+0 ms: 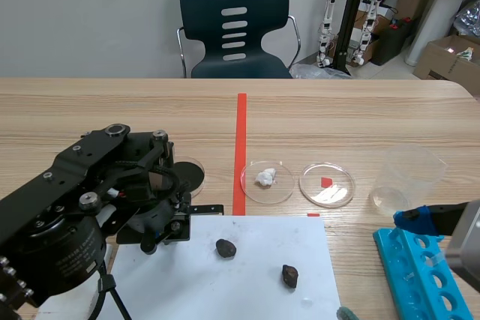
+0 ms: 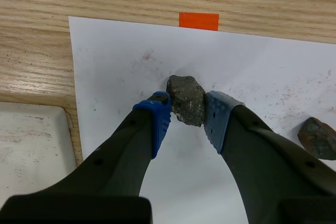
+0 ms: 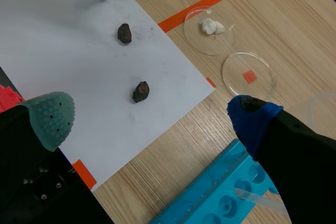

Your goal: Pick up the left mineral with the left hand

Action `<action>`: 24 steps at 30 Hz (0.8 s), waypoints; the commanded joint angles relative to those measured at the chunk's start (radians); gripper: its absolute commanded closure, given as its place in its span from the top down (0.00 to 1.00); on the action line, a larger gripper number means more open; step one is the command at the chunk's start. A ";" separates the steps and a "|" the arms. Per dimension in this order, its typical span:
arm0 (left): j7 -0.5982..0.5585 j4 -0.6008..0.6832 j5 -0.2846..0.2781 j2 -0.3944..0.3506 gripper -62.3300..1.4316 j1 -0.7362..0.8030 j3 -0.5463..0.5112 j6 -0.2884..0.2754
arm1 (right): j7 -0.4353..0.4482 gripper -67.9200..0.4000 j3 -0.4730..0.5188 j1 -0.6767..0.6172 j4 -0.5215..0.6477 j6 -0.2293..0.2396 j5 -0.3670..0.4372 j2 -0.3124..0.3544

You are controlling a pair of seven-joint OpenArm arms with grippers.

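You are in the grasp part of the task, with the pads on the stone. The left mineral (image 1: pixel 226 248) lies on the white paper (image 1: pixel 255 301), which is spread along the near edge of the counter (image 1: pixel 360 110), and the pads of your left tool touch it on both sides.

Your left tool (image 2: pixel 187 109) is closed on the stone: the two blue pads (image 2: pixel 157 121) stand apart with the stone between them. In the left wrist view the mineral shows just in the gap at the pad tips, so the aim looks good to me. The scene view and the right wrist view agree with this: they show the tool at the left part of the paper, where the stone is.

What is done: the tool is lined up and closed on the correct stone. It is not aimed at the other mineral (image 1: pixel 290 276), which lies on the same paper closer to the near edge and more to the right.

What is left: firm the grip, then lift. The pads are already down on each side of the stone.

The right tool (image 3: pixel 152 115) hangs wide open and empty near the blue rack (image 1: pixel 420 275), toward the near right corner of the counter.
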 commanded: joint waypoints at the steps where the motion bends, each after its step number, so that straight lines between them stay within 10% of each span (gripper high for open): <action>1: -0.003 0.003 0.000 0.007 0.20 -0.005 0.001 0.005 | 0.012 0.90 0.002 -0.004 0.020 -0.004 0.011 0.000; 24: -0.330 0.437 -0.064 -0.177 0.20 0.248 -0.002 0.005 | 0.012 0.90 0.002 -0.004 0.020 -0.004 0.011 0.000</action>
